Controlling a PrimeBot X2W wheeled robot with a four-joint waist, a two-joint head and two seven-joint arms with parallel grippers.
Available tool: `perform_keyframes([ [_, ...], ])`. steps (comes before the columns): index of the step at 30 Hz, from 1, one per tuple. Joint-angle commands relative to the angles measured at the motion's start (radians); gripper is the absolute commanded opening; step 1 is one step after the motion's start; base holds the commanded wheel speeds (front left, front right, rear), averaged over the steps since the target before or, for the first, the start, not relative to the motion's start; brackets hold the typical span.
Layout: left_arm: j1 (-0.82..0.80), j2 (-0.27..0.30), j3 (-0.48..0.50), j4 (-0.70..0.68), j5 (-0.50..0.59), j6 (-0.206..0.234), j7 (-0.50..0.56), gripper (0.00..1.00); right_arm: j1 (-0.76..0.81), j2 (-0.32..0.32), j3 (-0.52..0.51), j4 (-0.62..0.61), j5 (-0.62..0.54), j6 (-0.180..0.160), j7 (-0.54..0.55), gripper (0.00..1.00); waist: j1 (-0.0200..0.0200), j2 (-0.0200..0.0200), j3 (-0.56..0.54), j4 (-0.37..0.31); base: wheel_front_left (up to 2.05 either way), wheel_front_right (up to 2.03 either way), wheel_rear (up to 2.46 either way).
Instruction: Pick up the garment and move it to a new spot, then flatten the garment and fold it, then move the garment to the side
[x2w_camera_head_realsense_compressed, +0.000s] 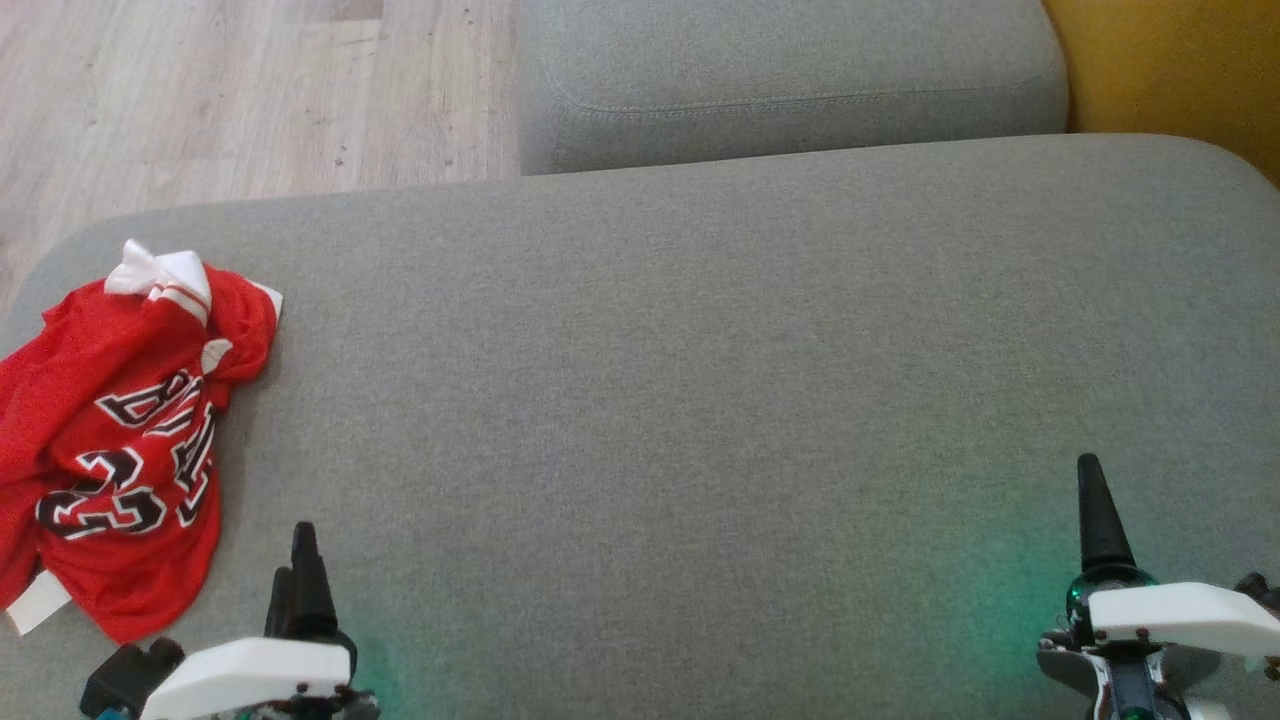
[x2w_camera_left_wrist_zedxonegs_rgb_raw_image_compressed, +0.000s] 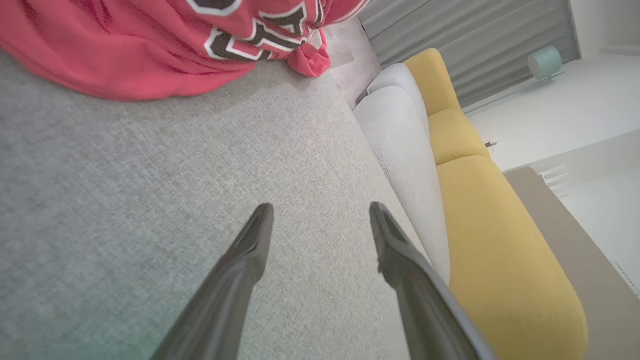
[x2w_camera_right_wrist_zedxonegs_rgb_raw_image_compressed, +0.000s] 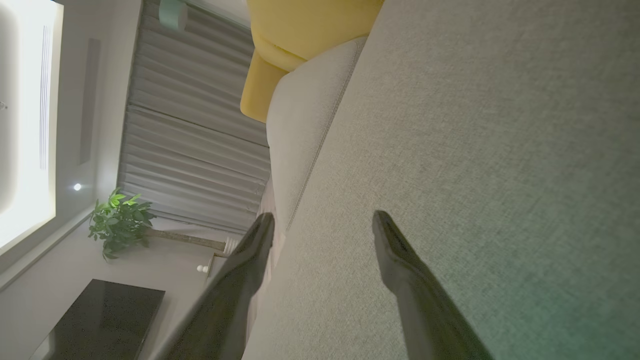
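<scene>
The left gripper (x2w_camera_left_wrist_zedxonegs_rgb_raw_image_compressed: 320, 212) is held with its two dark, tapered fingers spread and empty over the grey woven cushion (x2w_camera_head_realsense_compressed: 700, 380). The right gripper (x2w_camera_right_wrist_zedxonegs_rgb_raw_image_compressed: 324, 220) is likewise parted, and nothing is held. The red mesh jersey (x2w_camera_head_realsense_compressed: 120, 440), trimmed in white with black-and-white lettering, lies crumpled at the cushion's left edge, near the left gripper but untouched. The pick-up step is judged not yet begun. The left gripper should be advanced to a raised fold and the limp fabric pinched.

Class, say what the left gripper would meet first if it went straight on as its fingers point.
Likely the grey cushion, which lies dead ahead of the left gripper; depth is unclear.
</scene>
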Motion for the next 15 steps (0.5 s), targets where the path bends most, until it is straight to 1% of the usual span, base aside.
perform_keyframes([
  [1, -0.040, 0.019, -0.002, -0.039, 0.036, 0.004, -0.012, 1.00, -0.044, -0.004, 0.012, -0.041, -0.034, 0.000, -0.014, 1.00, -0.0001, 0.0000, 0.000, 0.001, 0.00, 0.00, 0.00],
  [15, -0.038, 0.029, -0.033, -0.060, 0.200, 0.020, -0.051, 1.00, -0.051, -0.005, 0.043, -0.032, -0.203, 0.000, -0.052, 1.00, -0.0001, 0.0000, -0.002, 0.003, 0.00, 0.00, 0.00],
])
